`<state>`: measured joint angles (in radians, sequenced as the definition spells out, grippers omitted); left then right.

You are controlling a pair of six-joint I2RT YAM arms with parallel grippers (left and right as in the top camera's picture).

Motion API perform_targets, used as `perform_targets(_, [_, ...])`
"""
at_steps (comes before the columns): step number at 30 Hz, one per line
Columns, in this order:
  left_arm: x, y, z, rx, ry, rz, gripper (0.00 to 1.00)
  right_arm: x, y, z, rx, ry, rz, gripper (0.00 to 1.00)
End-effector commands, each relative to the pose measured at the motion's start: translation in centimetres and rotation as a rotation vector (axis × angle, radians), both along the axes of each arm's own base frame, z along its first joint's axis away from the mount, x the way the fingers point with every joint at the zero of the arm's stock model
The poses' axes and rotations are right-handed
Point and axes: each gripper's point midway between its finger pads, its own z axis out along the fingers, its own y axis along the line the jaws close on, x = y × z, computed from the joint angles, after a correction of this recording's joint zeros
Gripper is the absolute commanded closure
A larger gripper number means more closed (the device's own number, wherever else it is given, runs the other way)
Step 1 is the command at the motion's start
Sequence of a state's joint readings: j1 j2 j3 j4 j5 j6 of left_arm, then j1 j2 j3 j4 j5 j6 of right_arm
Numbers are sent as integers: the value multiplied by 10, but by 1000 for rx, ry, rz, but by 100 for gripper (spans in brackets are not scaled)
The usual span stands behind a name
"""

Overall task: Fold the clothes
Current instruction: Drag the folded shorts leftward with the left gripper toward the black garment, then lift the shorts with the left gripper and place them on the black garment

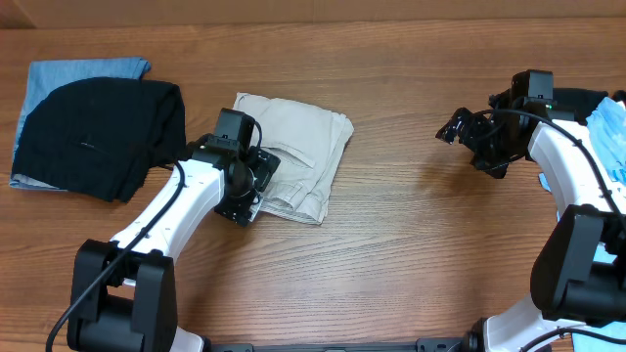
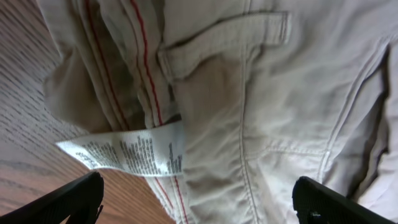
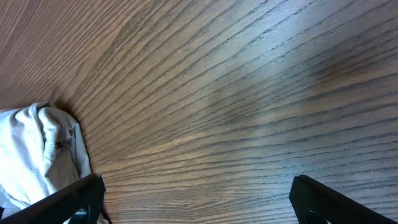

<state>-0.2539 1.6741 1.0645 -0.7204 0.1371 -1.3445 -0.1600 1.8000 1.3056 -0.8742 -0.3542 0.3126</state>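
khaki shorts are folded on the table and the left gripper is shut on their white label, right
Not quite. The left gripper is open, not shut. The left wrist view shows its fingers spread wide over the khaki shorts, and the white label lies free of them, ungripped. The rest holds: the shorts are folded.

a brown wood-grain surface (image 1: 391, 244) spreads across the overhead view, its grain in long streaks, under soft, even light.

My white left arm (image 1: 181, 210) stretches toward one o'clock, its black two-finger left gripper (image 1: 249, 184) spread wide; my black two-finger right gripper (image 1: 456, 128) points toward nine o'clock, equally wide.
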Motion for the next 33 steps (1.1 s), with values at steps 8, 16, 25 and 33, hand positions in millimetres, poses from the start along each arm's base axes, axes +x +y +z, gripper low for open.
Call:
perform_targets(8, [-5, -3, -53, 75, 98, 19, 0, 4, -1, 5, -12, -21, 10, 0])
perform_targets(16, [-8, -6, -76, 66, 144, 10, 33, 4, -1, 5, -12, -21, 9, 0])
perform_targets(25, [9, -20, -67, -12, 18, -363, 96, 4, -1, 5, -12, -21, 10, 0])
perform_targets(33, [69, -22, -9, 47, -247, -798, 96, 4, -1, 5, -12, -21, 9, 0])
